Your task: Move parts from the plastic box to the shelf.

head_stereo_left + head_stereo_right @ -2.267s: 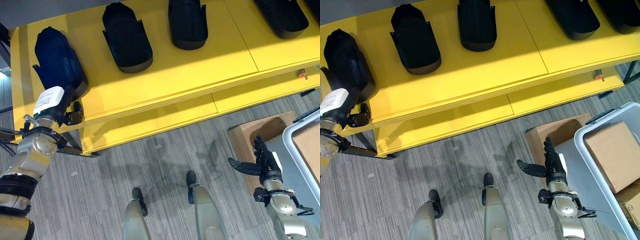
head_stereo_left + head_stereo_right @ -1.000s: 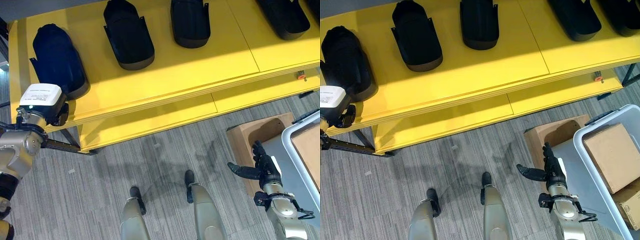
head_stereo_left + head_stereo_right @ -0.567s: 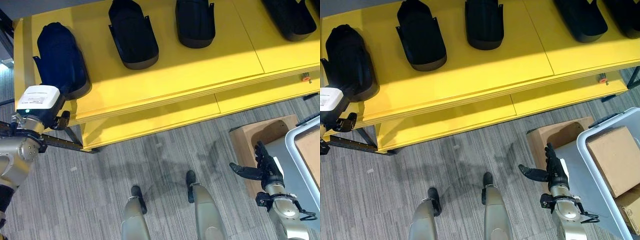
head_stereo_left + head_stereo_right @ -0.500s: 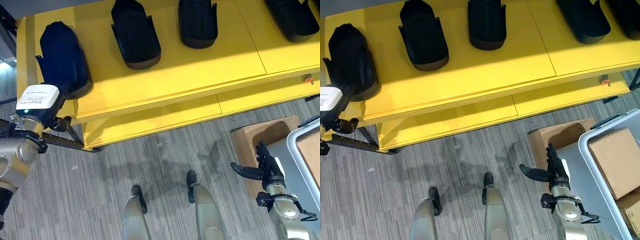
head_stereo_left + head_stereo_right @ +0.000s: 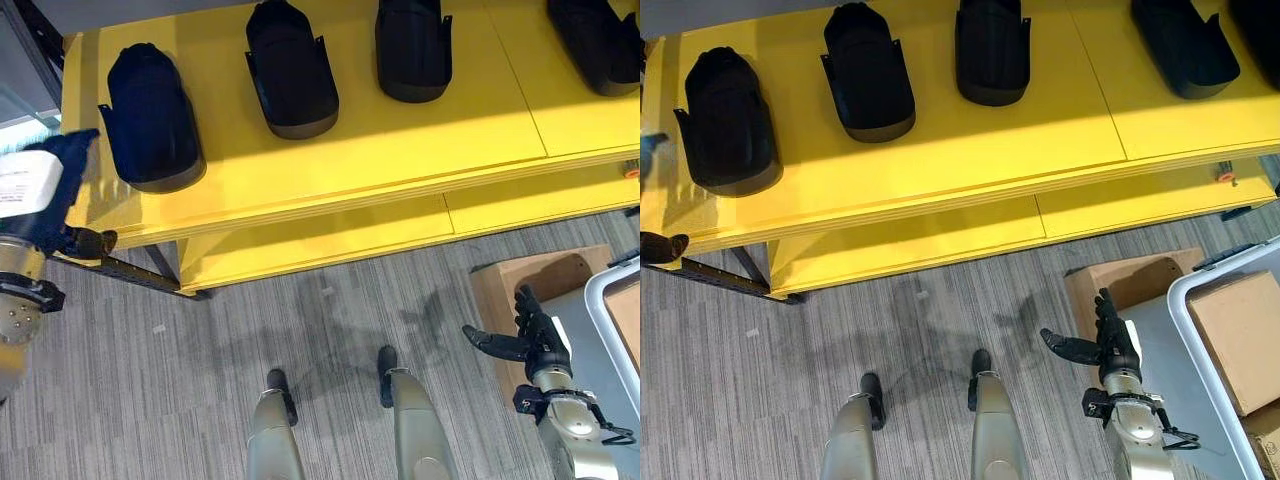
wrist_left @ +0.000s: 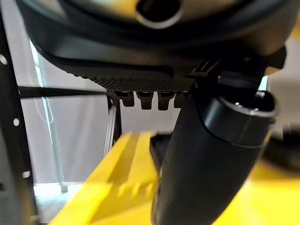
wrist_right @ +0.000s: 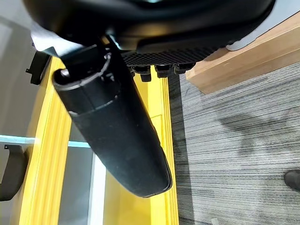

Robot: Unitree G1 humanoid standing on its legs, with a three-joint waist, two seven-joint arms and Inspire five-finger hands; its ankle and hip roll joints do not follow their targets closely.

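Several black moulded parts lie in a row on the yellow shelf [image 5: 380, 150]; the leftmost part [image 5: 155, 120] sits by the shelf's left end, with others [image 5: 290, 70] [image 5: 412, 45] further right. My left hand [image 5: 45, 215] hangs off the shelf's left corner, beside and below the leftmost part, fingers relaxed and holding nothing; its thumb [image 6: 211, 154] looms in the left wrist view. Low at the right, my right hand [image 5: 1110, 345] is held over the floor, open and empty, just left of the grey plastic box [image 5: 1210, 268].
Cardboard boxes [image 5: 1240, 320] sit inside the plastic box. A wooden crate [image 5: 1120, 280] stands on the floor between the box and the shelf. The shelf has a lower yellow level [image 5: 330, 240] and a dark metal frame [image 5: 130, 275] at its left corner. Grey carpet lies in front.
The camera has shifted, so the whole scene sits further right. My left hand has drawn back leftwards off the leftmost part and away from the shelf's corner. The right hand holds its pose.
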